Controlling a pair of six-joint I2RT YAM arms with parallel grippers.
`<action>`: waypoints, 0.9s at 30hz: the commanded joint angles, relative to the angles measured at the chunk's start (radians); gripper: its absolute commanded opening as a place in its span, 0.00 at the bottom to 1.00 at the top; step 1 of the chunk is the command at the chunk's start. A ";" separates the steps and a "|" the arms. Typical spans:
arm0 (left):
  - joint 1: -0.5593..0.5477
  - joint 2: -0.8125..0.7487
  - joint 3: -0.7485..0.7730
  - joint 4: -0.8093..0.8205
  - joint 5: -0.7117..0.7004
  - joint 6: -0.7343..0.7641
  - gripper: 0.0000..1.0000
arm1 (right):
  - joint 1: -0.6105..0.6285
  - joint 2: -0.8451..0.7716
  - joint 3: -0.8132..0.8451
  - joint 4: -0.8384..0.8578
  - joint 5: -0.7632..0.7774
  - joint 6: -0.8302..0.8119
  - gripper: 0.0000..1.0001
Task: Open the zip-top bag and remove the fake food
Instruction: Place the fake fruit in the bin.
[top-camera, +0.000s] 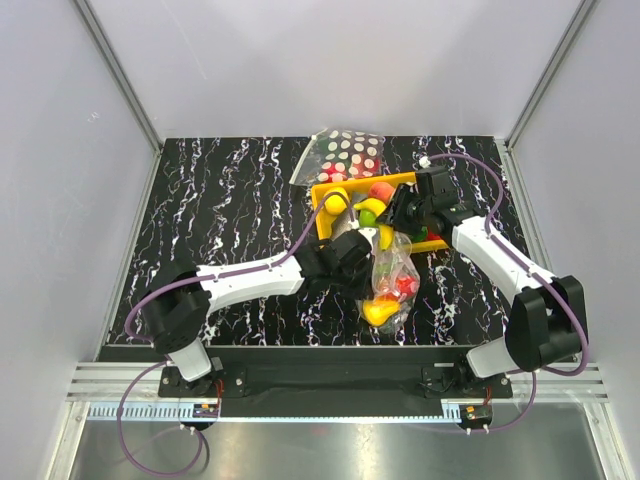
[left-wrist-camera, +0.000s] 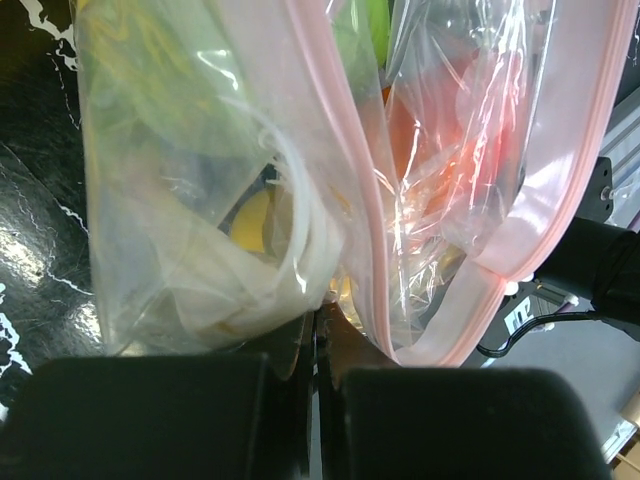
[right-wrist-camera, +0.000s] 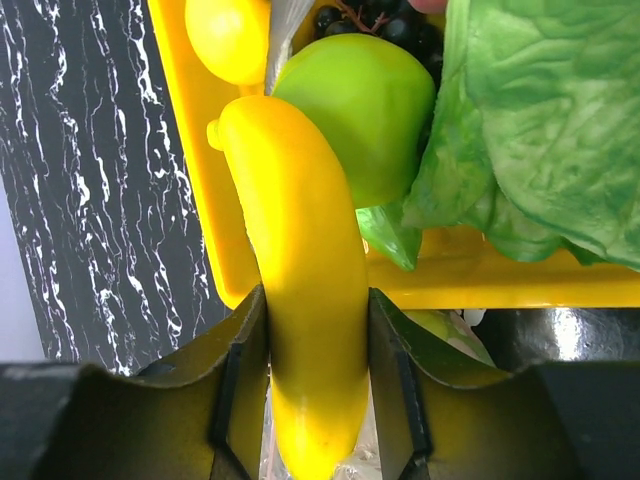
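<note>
Step, we judge: set banana (right-wrist-camera: 290, 200) into yellow tray (right-wrist-camera: 185, 150), far centre | right hand (right-wrist-camera: 312, 340) half-closed, gripping banana over tray rim | left hand (left-wrist-camera: 318, 360) pinched shut on zip-top bag (top-camera: 395, 262), just near of tray | we'd lower before letting go

Table (top-camera: 220, 200) black, white veining. Tray (right-wrist-camera: 190, 150) yellow. Zip-top bag (left-wrist-camera: 180, 150) clear, pink zip strip. Banana (right-wrist-camera: 300, 300) yellow; apple (right-wrist-camera: 360, 110) green, lettuce (right-wrist-camera: 540, 130) green at its 3 o'clock. Polka-dot bag (top-camera: 345, 152) at tray's 12 o'clock: white dots, red and green between.

Clear zip-top bag (top-camera: 393, 268), fake food (top-camera: 378, 312) inside
</note>
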 joint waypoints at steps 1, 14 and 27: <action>-0.002 -0.059 -0.057 -0.027 -0.012 0.018 0.00 | -0.004 -0.004 0.040 0.041 -0.014 -0.021 0.13; 0.002 -0.309 -0.209 -0.157 -0.104 -0.031 0.00 | -0.072 0.014 0.234 -0.048 0.049 -0.052 0.12; 0.107 -0.604 -0.146 -0.416 -0.270 0.010 0.00 | -0.118 0.114 0.171 -0.033 0.092 -0.066 0.12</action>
